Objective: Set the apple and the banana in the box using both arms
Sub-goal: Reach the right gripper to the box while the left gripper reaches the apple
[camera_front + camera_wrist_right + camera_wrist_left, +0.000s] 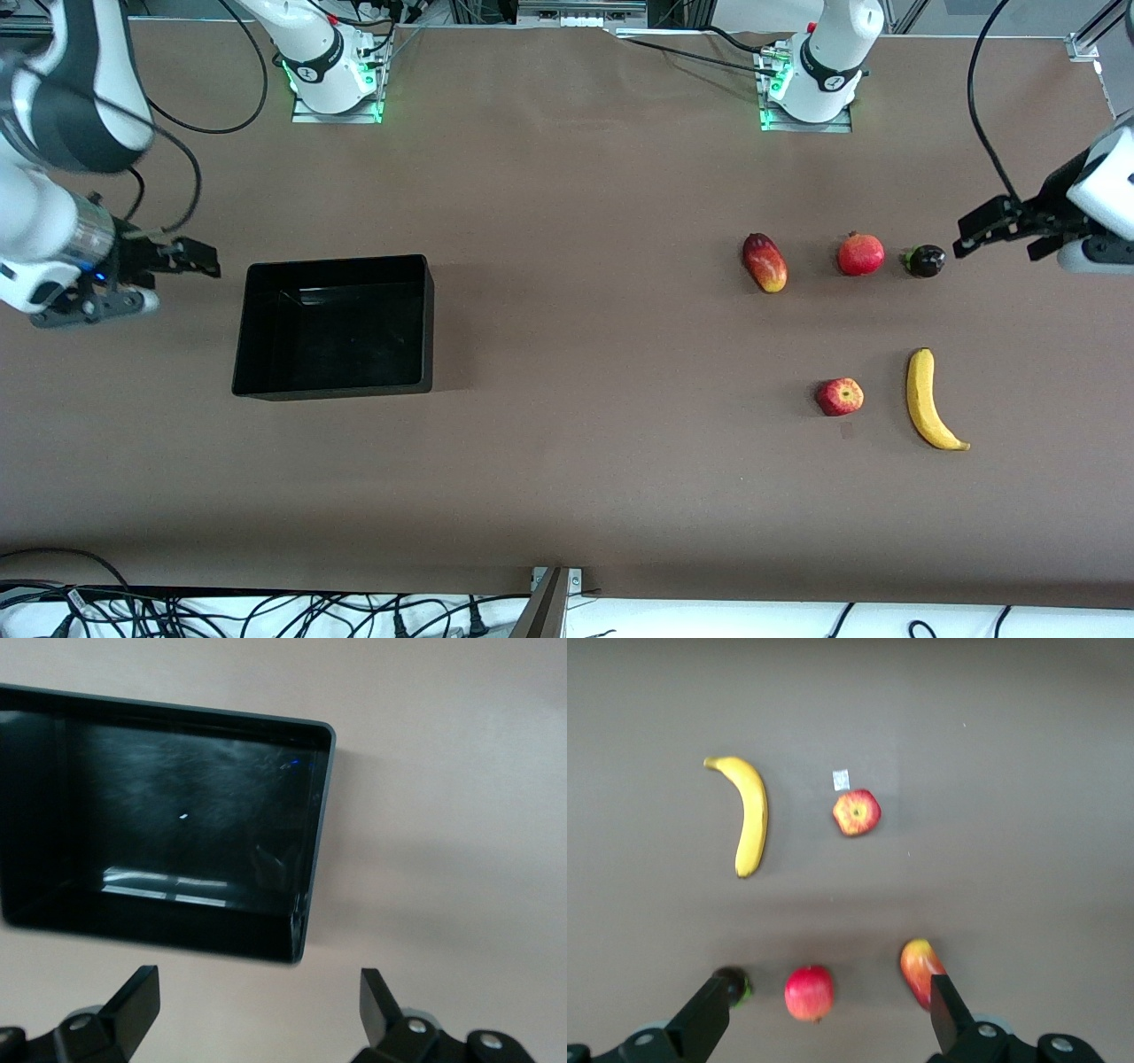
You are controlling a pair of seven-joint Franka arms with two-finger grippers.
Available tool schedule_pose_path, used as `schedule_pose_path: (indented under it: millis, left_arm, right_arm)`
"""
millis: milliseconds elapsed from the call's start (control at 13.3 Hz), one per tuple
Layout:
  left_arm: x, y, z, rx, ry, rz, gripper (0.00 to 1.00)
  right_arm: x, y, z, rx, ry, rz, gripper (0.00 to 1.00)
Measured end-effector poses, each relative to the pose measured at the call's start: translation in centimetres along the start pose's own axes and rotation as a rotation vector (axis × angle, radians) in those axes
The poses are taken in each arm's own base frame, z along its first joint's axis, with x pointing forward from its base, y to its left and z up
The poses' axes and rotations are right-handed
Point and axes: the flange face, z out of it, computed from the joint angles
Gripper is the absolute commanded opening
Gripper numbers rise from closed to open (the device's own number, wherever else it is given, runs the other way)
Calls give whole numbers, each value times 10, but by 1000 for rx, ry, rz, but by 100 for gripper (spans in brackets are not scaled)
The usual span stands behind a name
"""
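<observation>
Left wrist view only: maybe label (841, 780) beside apple (856, 811).

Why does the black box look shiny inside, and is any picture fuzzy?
Right wrist view: the box floor mirrors pale streaks of glare. Front view: the right arm is smeared with blur, while the fruit look crisp. Left wrist view: the banana and apple look slightly soft.

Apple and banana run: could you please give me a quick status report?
Left gripper open, up by the dark fruit; right gripper open beside the box. Apple and banana on the table, untouched. Box empty, nothing in the way.
</observation>
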Motion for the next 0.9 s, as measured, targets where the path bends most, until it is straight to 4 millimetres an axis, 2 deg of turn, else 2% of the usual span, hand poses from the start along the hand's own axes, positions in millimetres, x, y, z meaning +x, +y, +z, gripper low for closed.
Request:
schedule_pose_path:
  millis: [225, 376, 451, 526, 601, 827, 902]
  left_arm:
    - [33, -4, 67, 15, 26, -10, 100]
    - [54, -6, 117, 26, 46, -31, 100]
    - [63, -5, 144, 31, 59, -54, 100]
    - [71, -3, 172, 36, 74, -82, 100]
    - [79, -1, 199, 39, 92, -110, 100]
    - [87, 14, 268, 39, 134, -172, 100]
    - [87, 22, 289, 38, 144, -187, 100]
  right_arm:
    - [8, 20, 90, -11, 24, 30, 100]
    - [7, 26, 133, -16, 32, 41, 98]
    - [6, 28, 150, -18, 33, 44, 93]
    - [4, 29, 163, -19, 36, 48, 84]
    - [1, 29, 175, -19, 35, 49, 67]
    - [-9, 27, 192, -15, 17, 51, 0]
    - [-10, 27, 194, -14, 12, 51, 0]
